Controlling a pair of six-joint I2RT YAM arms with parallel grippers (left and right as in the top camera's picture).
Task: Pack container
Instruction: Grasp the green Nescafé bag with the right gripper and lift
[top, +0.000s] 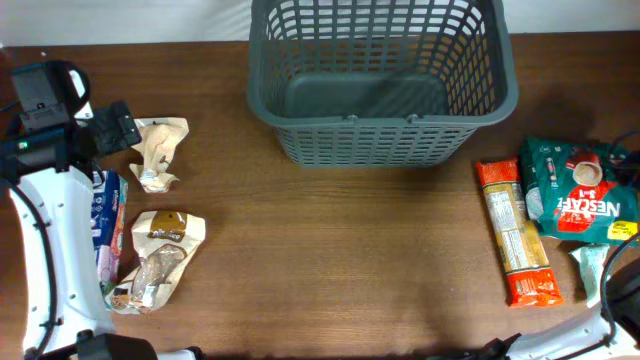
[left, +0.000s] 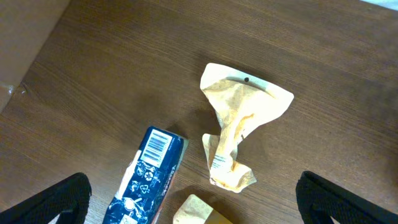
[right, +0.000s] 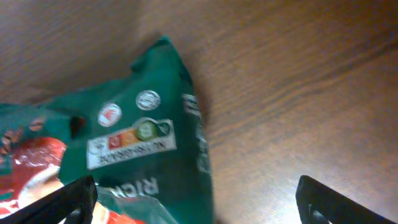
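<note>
The dark grey lattice basket (top: 380, 140) stands at the back centre, with nothing showing inside. My left gripper (top: 118, 126) is open and empty above the left packets; in the left wrist view (left: 196, 208) its fingers spread wide over a crumpled beige packet (left: 239, 124) and a blue packet (left: 146, 180). My right gripper (right: 202, 202) is open and empty, with a green packet (right: 143, 155) lying partly between its fingers. In the overhead view the right gripper (top: 622, 285) is at the right edge, beside the green Nescafe packet (top: 580, 190).
On the left lie the crumpled beige packet (top: 158, 150), the blue packet (top: 108, 225) and a beige-brown packet (top: 160, 258). On the right lie a long orange packet (top: 518, 232) and a pale green packet (top: 592, 268). The white left arm (top: 45, 250) runs along the left edge.
</note>
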